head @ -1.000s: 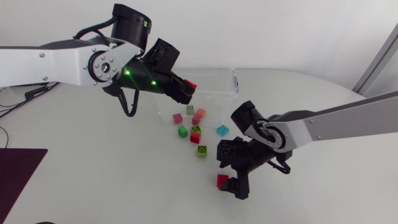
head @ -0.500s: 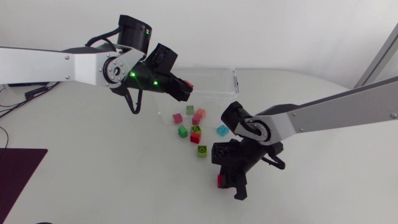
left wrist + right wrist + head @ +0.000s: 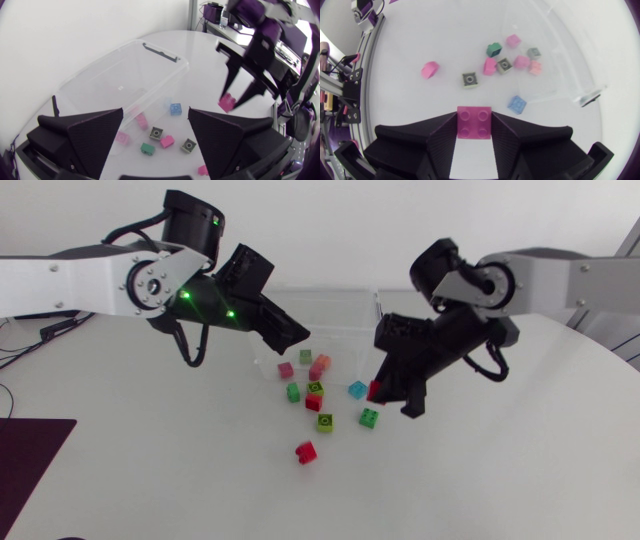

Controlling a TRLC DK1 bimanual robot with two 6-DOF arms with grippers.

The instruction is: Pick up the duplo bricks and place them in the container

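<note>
Bricks [image 3: 320, 365] cluster at the clear container's [image 3: 345, 310] near wall; whether inside cannot be told. Above it, the left gripper [image 3: 155, 111] is spread, and beside it the right gripper [image 3: 474, 117] pinches a red brick [image 3: 474, 125].

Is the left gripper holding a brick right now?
No, the left gripper is open, its fingers wide apart with nothing between them.

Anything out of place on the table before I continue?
One red brick lies alone, apart from the cluster near the container, and seems tipped on its side. The right gripper holds its brick squarely. Nothing else stands out.
</note>
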